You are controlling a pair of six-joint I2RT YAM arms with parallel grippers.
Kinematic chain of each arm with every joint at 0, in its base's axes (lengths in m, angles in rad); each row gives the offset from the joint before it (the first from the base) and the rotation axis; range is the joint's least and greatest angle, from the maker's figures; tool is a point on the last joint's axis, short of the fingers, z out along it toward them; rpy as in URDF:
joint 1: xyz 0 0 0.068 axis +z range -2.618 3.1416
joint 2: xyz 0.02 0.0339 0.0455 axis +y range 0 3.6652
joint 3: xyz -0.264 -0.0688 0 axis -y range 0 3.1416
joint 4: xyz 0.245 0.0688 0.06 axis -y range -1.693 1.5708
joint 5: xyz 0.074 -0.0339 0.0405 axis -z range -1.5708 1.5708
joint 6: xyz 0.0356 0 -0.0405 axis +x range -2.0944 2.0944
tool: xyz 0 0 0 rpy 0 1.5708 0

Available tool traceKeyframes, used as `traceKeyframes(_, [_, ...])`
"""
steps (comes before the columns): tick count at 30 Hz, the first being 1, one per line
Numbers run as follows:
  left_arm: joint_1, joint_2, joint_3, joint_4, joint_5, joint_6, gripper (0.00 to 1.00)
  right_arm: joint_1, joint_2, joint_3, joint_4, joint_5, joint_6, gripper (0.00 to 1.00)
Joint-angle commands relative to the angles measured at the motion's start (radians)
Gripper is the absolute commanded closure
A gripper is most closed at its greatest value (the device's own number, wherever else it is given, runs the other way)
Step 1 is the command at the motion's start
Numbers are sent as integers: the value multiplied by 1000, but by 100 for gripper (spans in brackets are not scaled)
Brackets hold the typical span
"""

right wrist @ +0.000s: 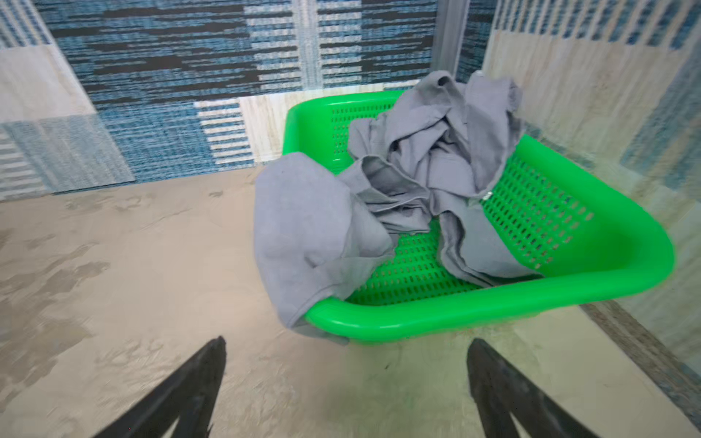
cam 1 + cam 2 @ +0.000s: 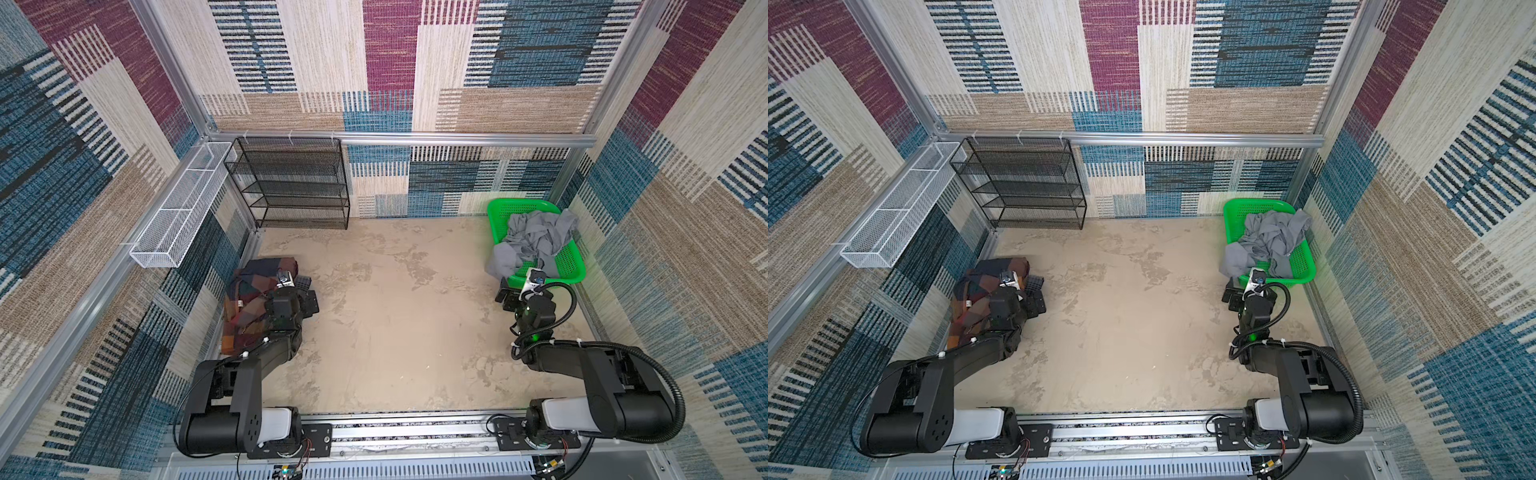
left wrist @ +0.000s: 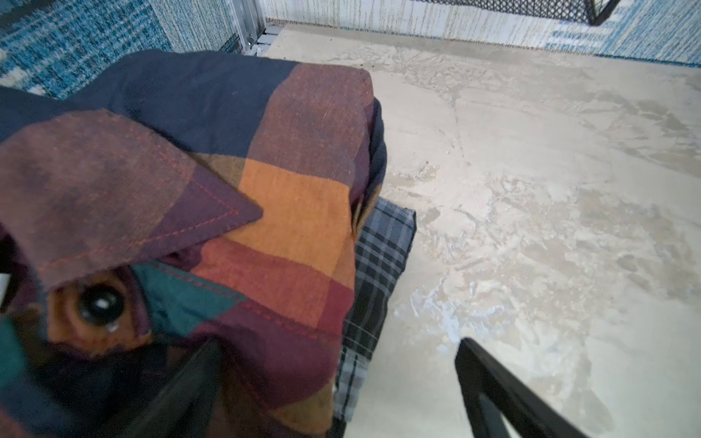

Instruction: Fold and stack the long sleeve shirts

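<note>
A folded plaid shirt [image 2: 249, 299] [image 2: 980, 299] in navy, orange, red and green lies by the left wall, its collar [image 3: 132, 197] on top. Under it a smaller grey-black-white plaid shirt [image 3: 379, 265] [image 2: 303, 281] [image 2: 1036, 282] sticks out at one edge. My left gripper [image 3: 340, 341] [image 2: 307, 301] [image 2: 1036, 303] hovers open at that edge, one finger [image 3: 493, 386] over bare table, the other over the cloth. A crumpled plain grey garment [image 1: 436, 151] [image 2: 536, 237] [image 2: 1271, 237] spills over a green basket [image 1: 626, 246]. My right gripper [image 1: 347, 338] [image 2: 505, 293] [image 2: 1231, 293] stands open just short of it.
The green basket [image 2: 498, 208] [image 2: 1233, 208] sits in the far right corner. A black mesh shelf [image 2: 291, 183] [image 2: 1021, 183] stands against the back wall at the left. A white wire rack [image 2: 183, 208] [image 2: 901, 216] hangs on the left wall above the stack.
</note>
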State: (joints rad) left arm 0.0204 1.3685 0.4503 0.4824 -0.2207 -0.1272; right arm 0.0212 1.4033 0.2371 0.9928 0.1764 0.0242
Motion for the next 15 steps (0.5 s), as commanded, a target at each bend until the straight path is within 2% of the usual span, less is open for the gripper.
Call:
traceKeyframes(1, [28,10,-29,156,57,31,1,0,65,-22,224,-78,-38,0])
traceKeyframes(3, [35,67,-100,366,51,32,1,-1,130,-36,303,-93,-45,0])
traceKeyframes(4, [33,79,-94,364,86,40,1,0,143,-43,345,-92,-46,0])
traceKeyframes(5, [32,87,-79,330,116,53,1,-5,130,-31,298,-97,-41,0])
traceKeyframes(8, [21,170,-78,435,111,75,1,-27,131,-29,289,-141,-29,0])
traceKeyframes(10, [10,149,-18,278,100,77,1,-27,132,-29,290,-142,-29,0])
traceKeyframes(12, [3,173,-30,351,87,90,1,-27,133,-28,295,-140,-28,0])
traceKeyframes(15, [1,161,-27,320,85,86,1,-27,128,-37,299,-140,-30,0])
